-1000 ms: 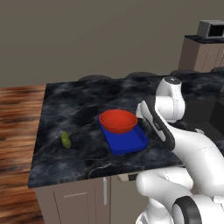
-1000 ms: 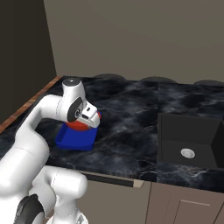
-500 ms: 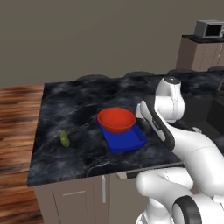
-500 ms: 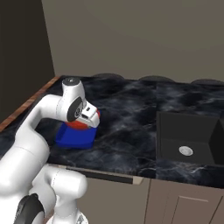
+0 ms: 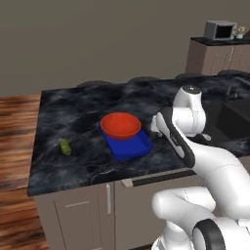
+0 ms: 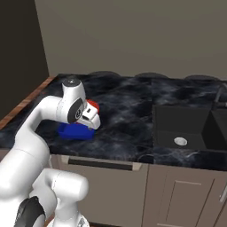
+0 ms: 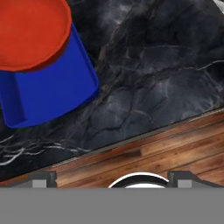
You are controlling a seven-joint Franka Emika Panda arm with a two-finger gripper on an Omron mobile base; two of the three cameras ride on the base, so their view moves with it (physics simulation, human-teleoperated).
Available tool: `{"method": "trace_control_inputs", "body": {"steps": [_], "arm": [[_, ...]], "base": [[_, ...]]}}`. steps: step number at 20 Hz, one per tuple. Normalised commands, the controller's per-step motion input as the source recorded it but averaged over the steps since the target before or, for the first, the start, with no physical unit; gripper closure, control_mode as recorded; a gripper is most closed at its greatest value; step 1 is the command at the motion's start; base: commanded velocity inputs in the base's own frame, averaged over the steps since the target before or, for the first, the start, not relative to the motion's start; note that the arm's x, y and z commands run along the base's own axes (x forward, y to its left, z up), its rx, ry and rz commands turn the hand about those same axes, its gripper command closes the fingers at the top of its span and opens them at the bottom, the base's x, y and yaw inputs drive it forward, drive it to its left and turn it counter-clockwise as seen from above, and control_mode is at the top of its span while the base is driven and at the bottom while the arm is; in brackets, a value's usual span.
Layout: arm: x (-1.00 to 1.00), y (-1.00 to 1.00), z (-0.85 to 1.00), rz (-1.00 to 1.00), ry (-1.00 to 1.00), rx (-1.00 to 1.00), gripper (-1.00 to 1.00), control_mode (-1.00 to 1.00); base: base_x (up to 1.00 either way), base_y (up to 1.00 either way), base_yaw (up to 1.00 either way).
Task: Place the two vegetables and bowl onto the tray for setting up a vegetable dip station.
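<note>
The red-orange bowl (image 5: 120,125) sits on the far end of the blue tray (image 5: 131,147) near the middle of the dark marble counter. In the hand view the bowl (image 7: 30,30) covers the tray's (image 7: 48,94) upper part at top left. A small yellow-green vegetable (image 5: 65,146) lies on the counter well left of the tray. My gripper (image 5: 157,125) hovers just right of the tray, above the counter. It is open, its fingertips (image 7: 41,178) far apart with nothing between them. From the right the hand (image 6: 92,119) covers most of the bowl (image 6: 92,105).
A sunken sink (image 6: 179,128) with a faucet (image 6: 218,95) lies in the counter to the right. A microwave (image 5: 219,30) stands on a far cabinet. The counter's front edge (image 7: 131,140) runs close below the gripper, with wooden floor (image 5: 14,122) beyond it.
The whole scene has slid a little left and up in the left base view, so the camera has moved. Bowl, tray and vegetable keep their places on the counter. The gripper stays open.
</note>
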Motion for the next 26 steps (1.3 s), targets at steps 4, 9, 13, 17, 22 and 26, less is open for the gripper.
{"method": "trace_control_inputs", "body": {"steps": [4,9,13,17,22,26], "arm": [[0.0,0.0,0.0,0.0,0.0,0.0,-1.0,1.0],[0.0,0.0,0.0,0.0,0.0,0.0,-1.0,1.0],[0.0,0.0,0.0,0.0,0.0,0.0,-1.0,1.0],[0.0,0.0,0.0,0.0,0.0,0.0,-1.0,1.0],[0.0,0.0,0.0,0.0,0.0,0.0,-1.0,1.0],[0.0,0.0,0.0,0.0,0.0,0.0,-1.0,1.0]], "base": [[-0.4,-0.08,-0.11],[-0.07,-0.24,-0.03],[0.0,-0.36,-0.06],[0.0,-0.23,-0.34],[0.0,-0.19,-0.4],[0.01,-0.22,-0.42]]}}
